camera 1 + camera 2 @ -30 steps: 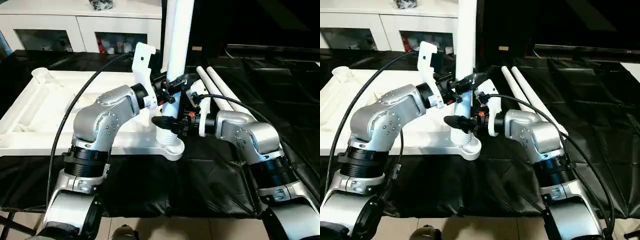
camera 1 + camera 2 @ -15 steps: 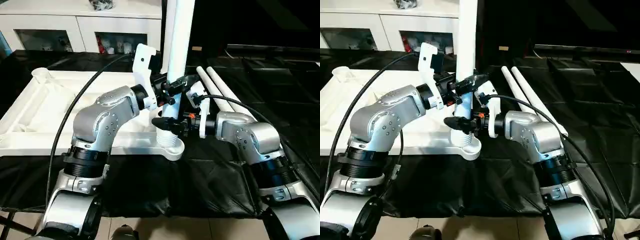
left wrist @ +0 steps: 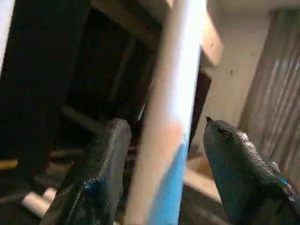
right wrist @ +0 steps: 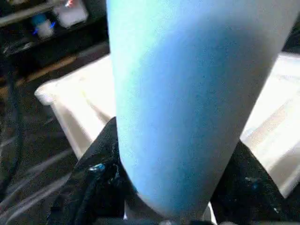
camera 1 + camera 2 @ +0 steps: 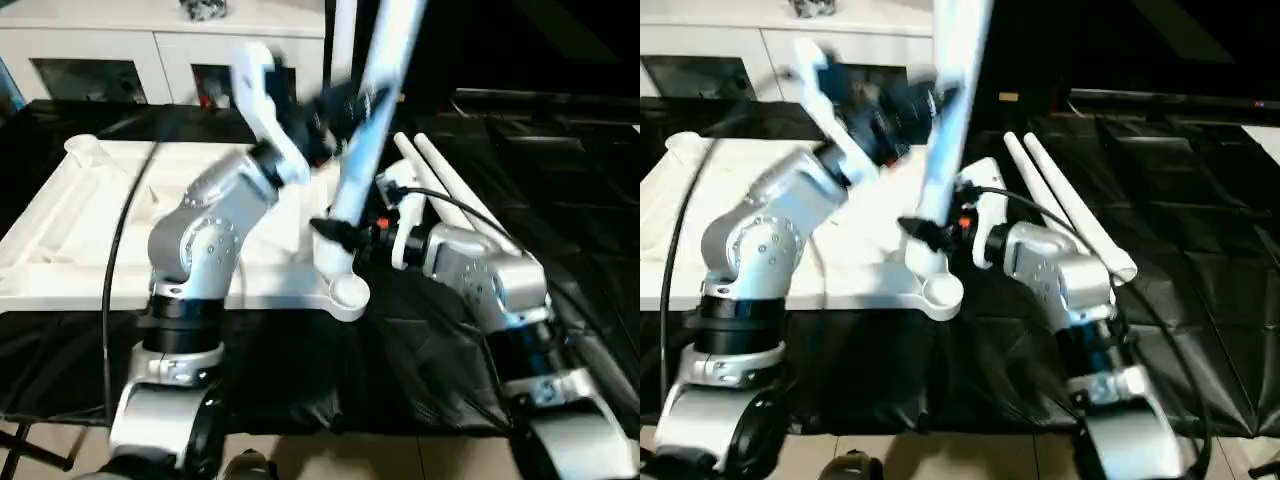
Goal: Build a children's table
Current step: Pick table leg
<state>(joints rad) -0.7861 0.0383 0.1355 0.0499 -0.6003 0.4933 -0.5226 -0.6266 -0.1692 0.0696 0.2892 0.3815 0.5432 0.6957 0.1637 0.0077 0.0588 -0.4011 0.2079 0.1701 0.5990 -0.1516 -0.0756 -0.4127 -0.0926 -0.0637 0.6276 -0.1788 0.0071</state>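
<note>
Left gripper: jaws spread, clear of the leg between them.
Right gripper: clamps leg's base.
Technique: straighten leg over socket first.

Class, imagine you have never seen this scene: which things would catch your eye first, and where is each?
A long white leg rises tilted with its lower end just outside the near corner socket of the upturned white tabletop at the centre. The right pincer clasps the leg low down near the socket, while the left pincer is higher up, its fingers standing apart on either side of the leg. Two more legs lie on the black sheet to the right.
</note>
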